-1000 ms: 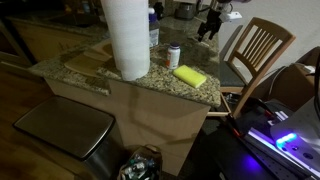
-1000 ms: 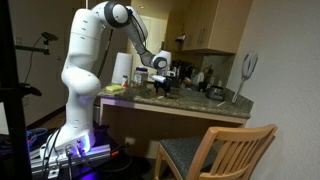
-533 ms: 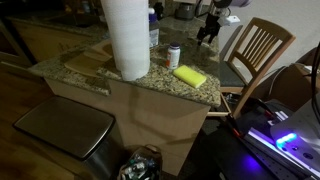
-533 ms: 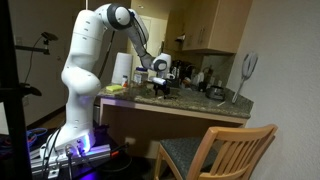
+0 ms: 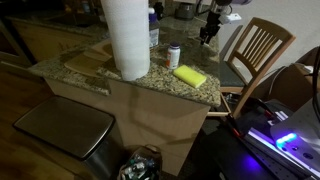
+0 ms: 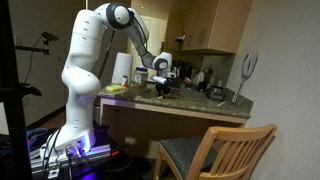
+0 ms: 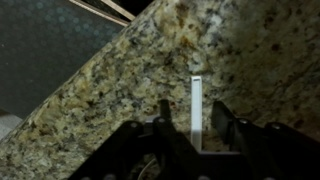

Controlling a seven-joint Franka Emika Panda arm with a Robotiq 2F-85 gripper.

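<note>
A: At the tabletop (image 7: 110, 95) edge, one item: white strip (image 7: 196, 105), lying flat. Status?

B: The pincer (image 7: 193, 138) has narrowed from its full spread a moment ago. It straddles the strip with gaps on both sides. Not yet pinched; a grasp looks begun.

The granite countertop (image 7: 110, 80) is speckled tan, brown and black. On it, the strip (image 7: 196, 100) is plain white, the gripper (image 7: 192, 122) black, the sponge (image 5: 189, 75) bright yellow, and the paper towel roll (image 5: 127, 35) white. Beside the countertop, the chair (image 5: 262, 45) is honey-brown wood.
</note>
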